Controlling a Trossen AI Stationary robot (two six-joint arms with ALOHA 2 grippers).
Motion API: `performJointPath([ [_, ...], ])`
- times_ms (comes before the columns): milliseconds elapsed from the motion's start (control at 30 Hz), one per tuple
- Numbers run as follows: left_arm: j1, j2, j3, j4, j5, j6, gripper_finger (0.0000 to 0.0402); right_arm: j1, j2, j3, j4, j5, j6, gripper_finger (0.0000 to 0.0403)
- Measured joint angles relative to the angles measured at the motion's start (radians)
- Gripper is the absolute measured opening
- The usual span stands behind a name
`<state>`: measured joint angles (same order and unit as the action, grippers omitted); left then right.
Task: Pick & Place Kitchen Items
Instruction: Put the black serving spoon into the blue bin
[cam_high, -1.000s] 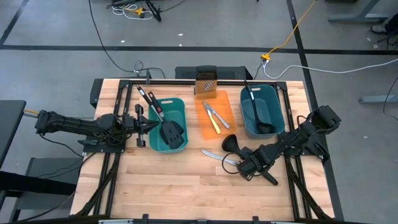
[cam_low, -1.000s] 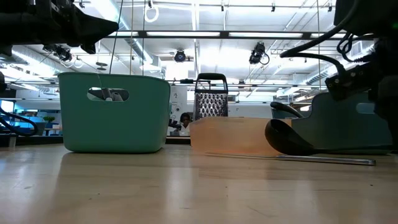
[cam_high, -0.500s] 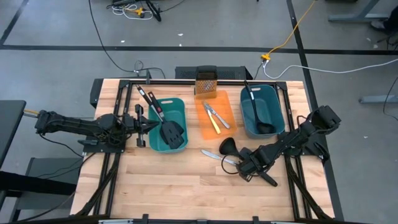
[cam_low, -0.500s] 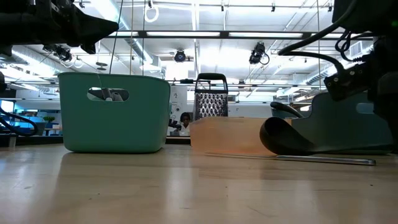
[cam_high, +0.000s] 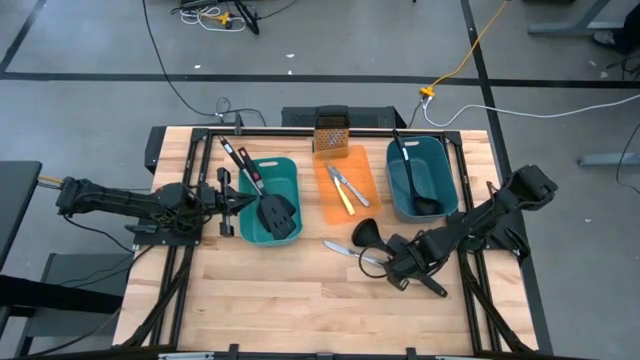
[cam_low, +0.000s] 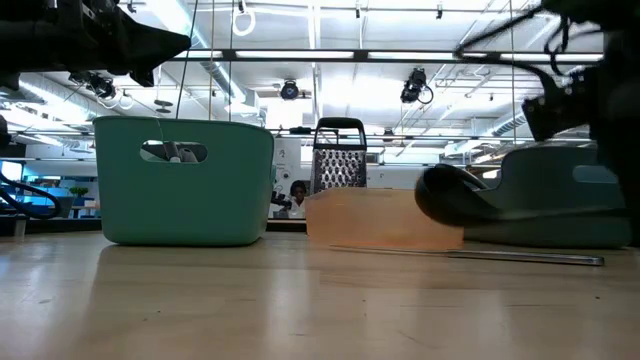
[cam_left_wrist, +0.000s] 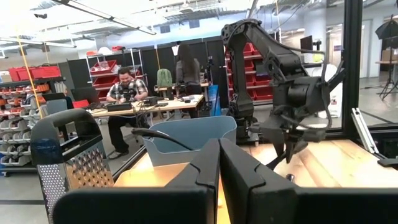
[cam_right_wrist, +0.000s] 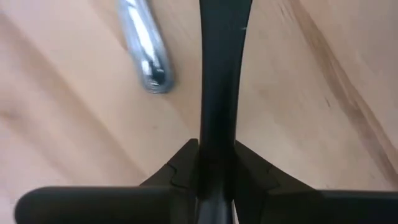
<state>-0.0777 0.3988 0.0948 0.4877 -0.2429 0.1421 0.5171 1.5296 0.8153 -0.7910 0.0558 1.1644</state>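
Note:
A black ladle (cam_high: 368, 232) lies slantwise at the table's near right, its handle running toward the near edge. My right gripper (cam_high: 402, 268) points down and is shut on that handle. In the low view the ladle's bowl (cam_low: 452, 198) hangs a little above the wood. A silver table knife (cam_high: 350, 251) lies flat on the table beside the bowl. My left gripper (cam_high: 236, 200) waits shut, level, just left of the left teal tub (cam_high: 262, 166). My right gripper pinches the ladle's handle (cam_right_wrist: 217, 124) between its two fingers (cam_right_wrist: 181, 169), about midway along it. The fingers come from above, pointing down, and lie across the handle. The bowl end is raised off the table; whether the handle's free end (cam_high: 438, 290) still rests on the wood cannot be told.
The left teal tub holds two black spatulas (cam_high: 272, 208). An orange tray (cam_high: 364, 176) holds knives (cam_high: 344, 186). The right teal tub (cam_high: 444, 180) holds another ladle (cam_high: 412, 180). A box grater (cam_high: 331, 133) stands at the far edge. Bare wood lies near the front.
My right gripper has risen slightly with the ladle. The ladle's bowl, which rested on the table, has lifted off the wood and shifted a little toward the table's left. The silver knife has stayed where it was.

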Motion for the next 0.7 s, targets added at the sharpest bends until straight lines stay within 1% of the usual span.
performJointPath([
  [100, 0.0, 0.0, 0.0, 0.0, 0.0, 0.0, 0.0015, 0.0, -0.021, 0.047, -0.031, 0.008, -0.024, 0.007],
  [200, 0.0, 0.0, 0.0, 0.0, 0.0, 0.0, 0.0015, 0.0, -0.029, 0.125, -0.063, 0.023, -0.095, 0.007],
  [300, 0.0, 0.0, 0.0, 0.001, 0.0, 0.0, 0.0015, -0.011, -0.032, 0.246, -0.098, 0.066, -0.199, 0.007],
  [367, 0.0, 0.0, 0.0, 0.001, 0.0, 0.0, 0.0015, -0.027, -0.032, 0.343, -0.157, 0.108, -0.263, 0.007],
  [467, 0.0, 0.0, 0.0, 0.002, 0.0, 0.0, 0.0015, -0.064, -0.032, 0.498, -0.31, 0.192, -0.333, 0.007],
  [600, 0.0, 0.0, 0.0, 0.002, 0.002, -0.006, 0.0015, -0.134, -0.033, 0.685, -0.628, 0.309, -0.322, 0.007],
  [700, 0.0, 0.0, 0.0, 0.002, 0.009, -0.007, 0.0015, -0.205, -0.034, 0.775, -0.788, 0.356, -0.305, 0.007],
])
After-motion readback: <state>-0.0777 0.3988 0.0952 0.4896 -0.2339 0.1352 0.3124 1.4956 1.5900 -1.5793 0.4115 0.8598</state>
